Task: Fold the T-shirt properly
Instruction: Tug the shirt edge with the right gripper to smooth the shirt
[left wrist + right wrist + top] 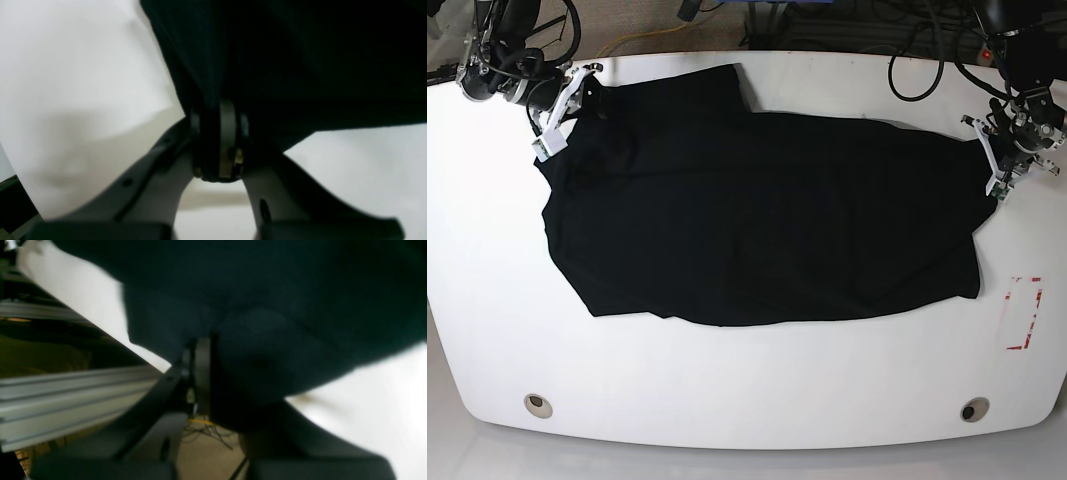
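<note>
Two grippers, left (999,178) and right (555,118), clamp the T-shirt's (757,220) far corners, jaws closed on cloth; next, a level fold forward.

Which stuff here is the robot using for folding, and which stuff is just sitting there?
For the job:
- T-shirt, spread out on the white table
- left pincer, shut on the shirt's edge
- right pincer, shut on the opposite edge

Just lying about:
- red rectangle mark on the table
- two round holes near the table's front edge
- cables behind the table
</note>
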Robot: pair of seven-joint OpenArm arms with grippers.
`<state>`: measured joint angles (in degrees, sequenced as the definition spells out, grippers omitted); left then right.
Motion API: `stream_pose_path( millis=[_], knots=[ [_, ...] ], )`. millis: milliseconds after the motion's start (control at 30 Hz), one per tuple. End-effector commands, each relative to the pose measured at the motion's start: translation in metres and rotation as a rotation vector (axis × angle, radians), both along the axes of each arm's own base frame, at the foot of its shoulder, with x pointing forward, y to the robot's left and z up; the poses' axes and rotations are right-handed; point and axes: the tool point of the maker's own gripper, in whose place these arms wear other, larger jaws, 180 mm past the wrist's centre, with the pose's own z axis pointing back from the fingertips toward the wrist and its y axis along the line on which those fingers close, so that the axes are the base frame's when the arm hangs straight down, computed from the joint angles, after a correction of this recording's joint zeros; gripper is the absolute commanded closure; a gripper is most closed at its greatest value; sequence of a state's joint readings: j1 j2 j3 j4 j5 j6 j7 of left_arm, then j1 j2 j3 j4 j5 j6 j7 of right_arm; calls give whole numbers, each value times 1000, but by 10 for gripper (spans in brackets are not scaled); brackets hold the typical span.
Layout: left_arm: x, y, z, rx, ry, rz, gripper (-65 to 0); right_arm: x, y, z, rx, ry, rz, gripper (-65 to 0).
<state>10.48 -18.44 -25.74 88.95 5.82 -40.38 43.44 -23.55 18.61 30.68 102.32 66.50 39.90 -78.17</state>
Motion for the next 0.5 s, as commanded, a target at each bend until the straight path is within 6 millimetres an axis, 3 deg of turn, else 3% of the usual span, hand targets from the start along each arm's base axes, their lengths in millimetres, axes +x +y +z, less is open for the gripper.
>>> stream_pose_path(
  millis=[0,167,233,367,467],
  knots=[
    [5,8,10,28,-21,3,-47,5,-3,10,0,-37,4,-55],
    [5,9,9,30,-19,4,-47,-2,-1,6,5,-18,4,-244],
    [5,10,10,31,-19,3,-47,-5,-1,4,4,-8,2,-284],
    [5,10,9,30,-16,5,-47,-11,-1,1,4,11,1,-249],
    [5,10,9,30,-16,5,-47,-15,3,-1,19,20,-7,-260]
  ],
)
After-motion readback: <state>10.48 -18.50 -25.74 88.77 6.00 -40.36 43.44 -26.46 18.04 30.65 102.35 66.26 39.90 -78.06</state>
